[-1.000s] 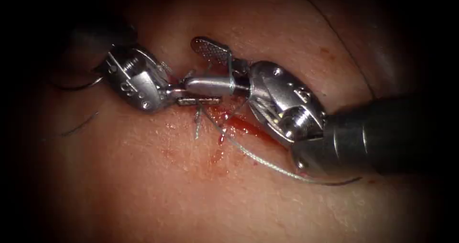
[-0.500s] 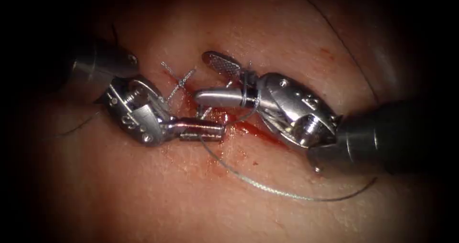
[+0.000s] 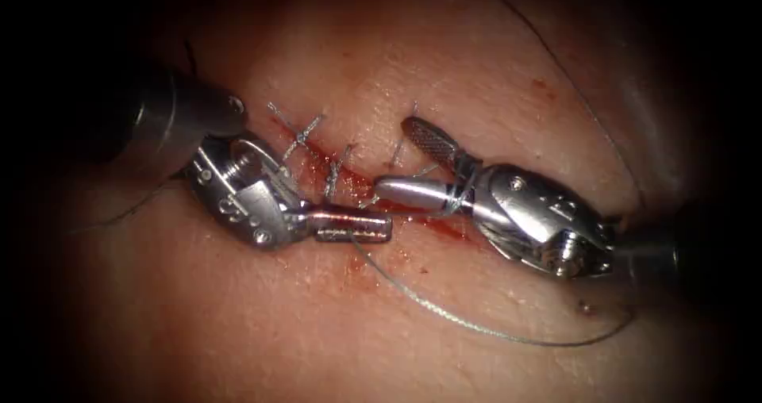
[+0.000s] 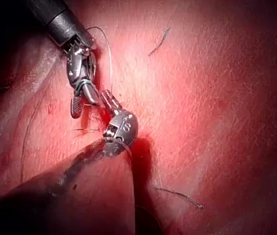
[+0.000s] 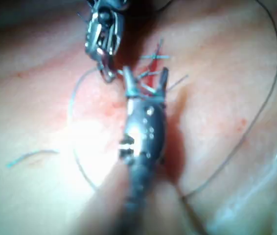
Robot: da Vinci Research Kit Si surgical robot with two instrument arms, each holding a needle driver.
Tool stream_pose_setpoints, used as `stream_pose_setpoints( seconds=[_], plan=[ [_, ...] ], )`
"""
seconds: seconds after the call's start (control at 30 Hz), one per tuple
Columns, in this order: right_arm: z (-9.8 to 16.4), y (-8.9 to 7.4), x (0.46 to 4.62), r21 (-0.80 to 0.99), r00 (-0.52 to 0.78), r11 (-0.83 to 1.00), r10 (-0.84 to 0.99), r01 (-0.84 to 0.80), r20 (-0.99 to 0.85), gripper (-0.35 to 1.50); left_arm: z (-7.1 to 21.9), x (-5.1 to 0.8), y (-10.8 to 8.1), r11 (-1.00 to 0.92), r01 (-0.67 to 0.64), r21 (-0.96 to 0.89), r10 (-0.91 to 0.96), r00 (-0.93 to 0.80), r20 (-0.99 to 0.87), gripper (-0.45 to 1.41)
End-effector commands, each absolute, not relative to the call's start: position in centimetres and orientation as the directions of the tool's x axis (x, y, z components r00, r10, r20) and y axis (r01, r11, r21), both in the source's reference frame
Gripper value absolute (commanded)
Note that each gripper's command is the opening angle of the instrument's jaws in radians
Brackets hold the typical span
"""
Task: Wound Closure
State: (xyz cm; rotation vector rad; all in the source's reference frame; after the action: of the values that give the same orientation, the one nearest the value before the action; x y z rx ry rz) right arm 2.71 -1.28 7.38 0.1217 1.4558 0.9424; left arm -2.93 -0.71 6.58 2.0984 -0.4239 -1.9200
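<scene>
The tissue (image 3: 238, 324) carries a cut (image 3: 432, 219) wet with red fluid. My left tool (image 3: 385, 227) lies just left of the cut, jaws shut on the silvery thread (image 3: 444, 314), which curves off toward the lower right. My right tool (image 3: 394, 157) reaches in over the cut with its jaws open. A turn of thread (image 3: 458, 195) is wrapped around the base of those jaws. The left wrist view has the left tool (image 4: 108, 98) tip to tip with the right tool (image 4: 82, 100). In the right wrist view the open right tool (image 5: 146, 78) faces the left tool (image 5: 107, 73).
Two earlier stitches (image 3: 300, 137) (image 3: 336, 169) with short cut ends cross the cut beside the left tool's wrist. A long dark thread (image 3: 567, 78) arcs over the tissue on the right. Another strand (image 3: 111, 216) trails at the left.
The right tool has drawn back to the right with thread now wound around its jaws. The left tool has moved down and right with the thread, uncovering the earlier stitches.
</scene>
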Motion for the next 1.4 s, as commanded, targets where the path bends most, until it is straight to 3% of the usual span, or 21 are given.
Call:
stream_pose_setpoints(
  seconds=[0.03,0.53,1.07,1.1,1.13,1.2,1.23,1.27,1.3,1.4],
  plan=[
    [7.44,-1.39,2.71,0.599,-0.154,0.64,0.611,-0.481,-0.777,0.98,6.64,-2.98,-0.73,-0.923,-0.037,0.384,-0.386,0.082,-0.919,-0.45],
    [7.97,-1.39,2.67,0.637,-0.13,0.474,0.732,-0.607,-0.669,0.96,6.86,-3.16,-0.52,-0.931,-0.037,0.364,-0.365,0.039,-0.93,-0.45],
    [8.14,-1.32,3.0,0.673,-0.116,0.466,0.768,-0.574,-0.63,0.93,6.85,-3.09,-0.55,-0.931,-0.031,0.364,-0.365,0.03,-0.931,-0.45],
    [8.14,-1.32,3.01,0.674,-0.115,0.467,0.768,-0.572,-0.63,0.84,6.85,-3.08,-0.55,-0.931,-0.03,0.364,-0.365,0.027,-0.931,-0.45],
    [8.14,-1.31,3.0,0.677,-0.114,0.47,0.769,-0.567,-0.629,0.58,6.85,-3.07,-0.55,-0.931,-0.031,0.364,-0.365,0.025,-0.931,-0.45],
    [8.13,-1.3,3.0,0.677,-0.114,0.47,0.769,-0.567,-0.629,0.34,6.85,-3.06,-0.55,-0.931,-0.032,0.364,-0.364,0.023,-0.931,-0.45],
    [8.13,-1.3,2.99,0.68,-0.112,0.472,0.77,-0.561,-0.628,-0.03,6.85,-3.05,-0.55,-0.931,-0.031,0.364,-0.364,0.023,-0.931,-0.45],
    [8.13,-1.3,2.99,0.68,-0.112,0.472,0.77,-0.561,-0.628,-0.03,6.85,-3.05,-0.55,-0.931,-0.031,0.364,-0.364,0.023,-0.931,-0.45],
    [8.13,-1.31,2.98,0.682,-0.11,0.476,0.771,-0.554,-0.627,-0.35,6.85,-3.03,-0.55,-0.931,-0.032,0.363,-0.364,0.022,-0.931,-0.45],
    [8.12,-1.32,2.95,0.677,-0.099,0.472,0.776,-0.565,-0.623,-0.35,6.84,-3.0,-0.54,-0.931,-0.033,0.363,-0.364,0.02,-0.931,-0.45]
  ],
)
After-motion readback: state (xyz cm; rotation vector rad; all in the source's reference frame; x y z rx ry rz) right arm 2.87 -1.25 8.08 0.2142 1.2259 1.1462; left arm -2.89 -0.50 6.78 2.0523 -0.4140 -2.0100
